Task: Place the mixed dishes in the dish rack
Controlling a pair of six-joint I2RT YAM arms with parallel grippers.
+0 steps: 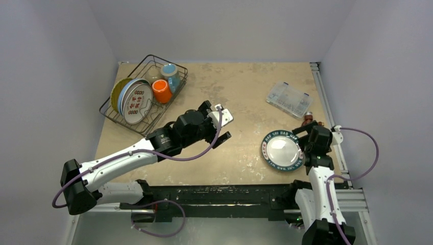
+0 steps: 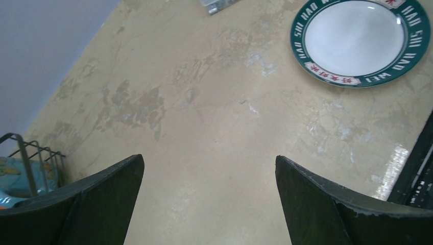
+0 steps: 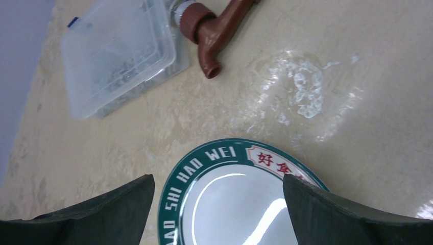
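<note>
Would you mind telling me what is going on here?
Two robot arms are loading dishes into the dish rack, which already holds three plates, an orange cup and a blue mug. The white teal-rimmed plate lies on the table; the right pincer hovers open over its edge. The left pincer is open and empty mid-table.

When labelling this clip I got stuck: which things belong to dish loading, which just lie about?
Job: black wire dish rack; in it yellow woven plate, plain blue plate, white red-dotted plate, orange cup, blue mug; outside it, white teal-rimmed plate.
Lying about: clear plastic compartment box; brown tap-shaped fitting.
</note>
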